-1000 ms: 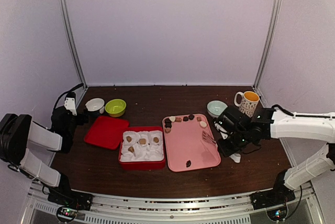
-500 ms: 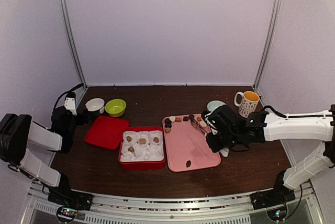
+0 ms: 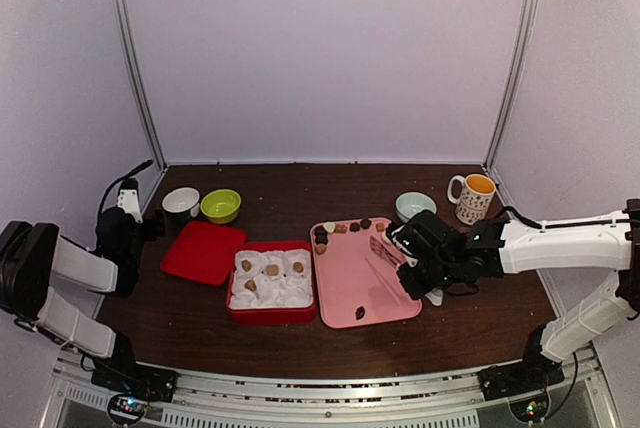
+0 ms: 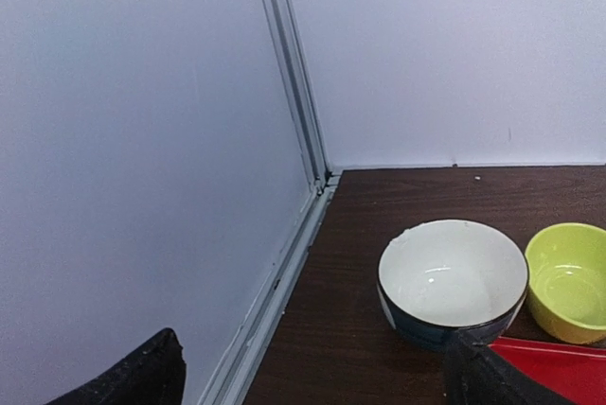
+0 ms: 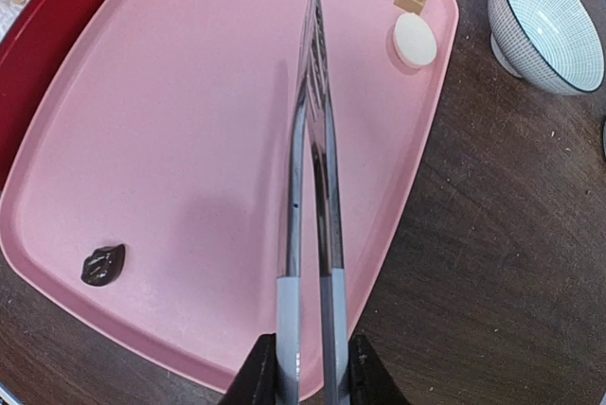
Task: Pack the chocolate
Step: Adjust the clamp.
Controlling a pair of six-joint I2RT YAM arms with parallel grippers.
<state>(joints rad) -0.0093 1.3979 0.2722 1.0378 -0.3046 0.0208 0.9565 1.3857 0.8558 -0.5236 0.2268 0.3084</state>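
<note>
Some chocolate [image 3: 341, 228] lies along the pink tray's [image 3: 345, 283] far edge, apparently only a handful packed in the red box [image 3: 272, 315], while the right jaws pinch the tongs [image 5: 312, 140] above the tray and the left jaws gape wide, empty.

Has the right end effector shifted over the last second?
Yes. The right end effector, gripping the tongs, has moved left, away from the mug and over the pink tray's right edge.
</note>
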